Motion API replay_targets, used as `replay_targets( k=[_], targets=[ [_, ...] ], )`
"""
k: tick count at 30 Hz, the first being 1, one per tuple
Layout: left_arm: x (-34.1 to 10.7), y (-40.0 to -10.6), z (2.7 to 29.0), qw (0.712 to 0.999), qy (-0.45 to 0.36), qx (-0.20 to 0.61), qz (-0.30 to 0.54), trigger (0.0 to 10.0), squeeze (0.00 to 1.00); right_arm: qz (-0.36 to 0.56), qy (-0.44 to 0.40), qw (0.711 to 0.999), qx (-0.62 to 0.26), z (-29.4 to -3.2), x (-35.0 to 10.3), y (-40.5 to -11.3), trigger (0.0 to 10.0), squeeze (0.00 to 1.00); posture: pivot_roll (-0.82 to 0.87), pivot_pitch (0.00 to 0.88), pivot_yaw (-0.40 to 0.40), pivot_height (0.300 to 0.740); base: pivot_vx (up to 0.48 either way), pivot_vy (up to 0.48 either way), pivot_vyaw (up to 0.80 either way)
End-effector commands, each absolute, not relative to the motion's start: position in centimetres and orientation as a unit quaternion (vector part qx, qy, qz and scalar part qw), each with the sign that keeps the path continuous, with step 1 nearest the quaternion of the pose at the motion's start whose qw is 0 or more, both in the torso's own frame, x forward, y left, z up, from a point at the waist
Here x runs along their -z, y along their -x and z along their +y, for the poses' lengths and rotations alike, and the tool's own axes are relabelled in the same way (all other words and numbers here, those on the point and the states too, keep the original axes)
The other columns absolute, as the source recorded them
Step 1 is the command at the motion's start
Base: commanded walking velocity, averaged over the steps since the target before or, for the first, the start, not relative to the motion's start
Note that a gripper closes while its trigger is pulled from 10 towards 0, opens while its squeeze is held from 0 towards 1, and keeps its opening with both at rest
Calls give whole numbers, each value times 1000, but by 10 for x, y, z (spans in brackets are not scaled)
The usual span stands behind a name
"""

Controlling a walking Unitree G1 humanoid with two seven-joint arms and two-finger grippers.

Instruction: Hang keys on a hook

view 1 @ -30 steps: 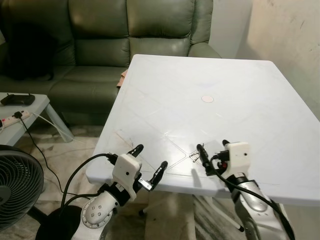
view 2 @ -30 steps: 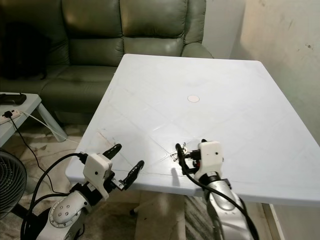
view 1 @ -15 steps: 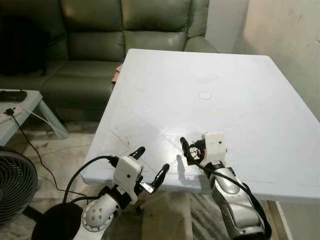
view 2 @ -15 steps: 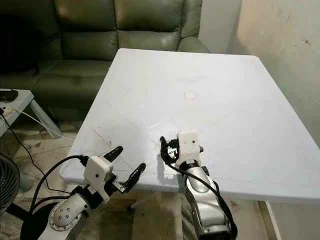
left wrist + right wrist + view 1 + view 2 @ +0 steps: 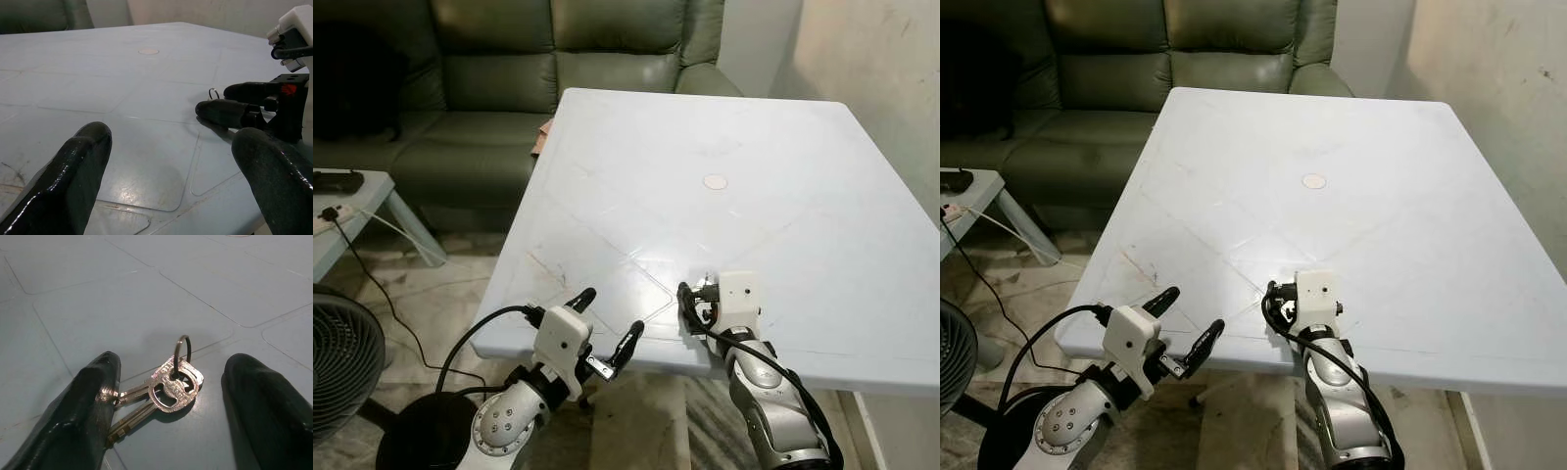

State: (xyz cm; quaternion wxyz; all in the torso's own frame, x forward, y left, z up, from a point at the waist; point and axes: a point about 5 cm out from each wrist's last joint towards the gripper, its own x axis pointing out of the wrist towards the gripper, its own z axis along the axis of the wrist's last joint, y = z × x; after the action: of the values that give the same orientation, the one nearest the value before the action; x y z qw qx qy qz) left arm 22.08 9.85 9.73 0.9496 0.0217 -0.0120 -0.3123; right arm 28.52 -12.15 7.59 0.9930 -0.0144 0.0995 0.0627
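At 7 o'clock in my head view, at the near edge of the white table (image 5: pixel 783 147), my left gripper (image 5: pixel 605 323) hangs above the tabletop with its 2 fingers spread wide and nothing between them. It has no part in this step, and I judge it best kept where it is, clear of the table rim.

At about 5 o'clock, on the near part of the tabletop, my right gripper (image 5: pixel 690 308) lies low over the surface. My wrist camera looks along its fingers (image 5: pixel 88 401), which stand wide apart with the keys (image 5: pixel 164 391) between them: 2 small silver keys lying flat, their blades touching one finger, their ring (image 5: pixel 182 351) standing up on edge at 12 o'clock from the bows. The other finger sits well apart from them. The keys are not yet gripped.

The step in hand, as I judge it, is the pickup. To do it well I should centre the keys between the fingers before closing, since 1 finger already touches the blades and a lopsided close could push them across the smooth table. I should press the tips down to the surface and close slowly on the bows, leaving the ring free to go over a hook. Flat metal on slick plastic may slip, so I lift only once the grip looks firm. I see no hook here.
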Motion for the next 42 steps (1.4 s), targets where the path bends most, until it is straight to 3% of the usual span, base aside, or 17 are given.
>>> replay_targets(
  k=[1,2,3,4,18,22,23,24,25,26,42],
  targets=[
    [-100,-220,98,950,-22,312,-15,10000,0,103,15,993,-57,-126,-73,-282,3804,0,-26,89,9,740,0,0,0],
    [-100,-220,98,950,-22,312,-15,10000,0,102,14,993,-57,-126,-73,-282,6784,0,-27,89,11,740,0,0,0],
    [-100,-220,98,950,-22,312,-14,10000,0,102,14,993,-57,-126,-73,-281,6784,0,-28,89,11,740,0,0,0],
    [-100,-220,98,950,-23,312,-14,10000,0,99,12,993,-56,-127,-73,-281,9765,0,-28,89,11,740,0,0,0],
    [-100,-220,98,950,-23,312,-13,10000,0,74,-43,995,-46,-130,-83,-286,10000,0,-25,88,13,740,0,0,0],
    [-100,-220,98,950,-23,312,-13,10000,0,74,-43,995,-48,-130,-83,-286,9216,0,-23,87,14,740,0,0,0],
    [-101,-221,98,950,-23,312,-14,10000,0,76,-44,995,-49,-130,-82,-287,4588,0,-23,87,14,740,0,0,0],
    [-101,-221,98,950,-23,311,-14,10000,0,77,-43,995,-49,-130,-82,-287,3216,0,-22,86,14,740,0,0,0],
    [-101,-221,98,950,-23,311,-14,10000,0,77,-43,995,-49,-130,-82,-287,3216,0,-22,86,14,740,0,0,0],
    [-101,-221,98,950,-24,311,-14,10000,0,77,-43,995,-49,-130,-82,-287,0,0,-24,84,15,740,0,0,0],
    [-101,-222,99,950,-24,311,-15,10000,0,79,-43,995,-47,-130,-80,-286,0,0,-23,84,16,740,0,0,0]
  ],
)
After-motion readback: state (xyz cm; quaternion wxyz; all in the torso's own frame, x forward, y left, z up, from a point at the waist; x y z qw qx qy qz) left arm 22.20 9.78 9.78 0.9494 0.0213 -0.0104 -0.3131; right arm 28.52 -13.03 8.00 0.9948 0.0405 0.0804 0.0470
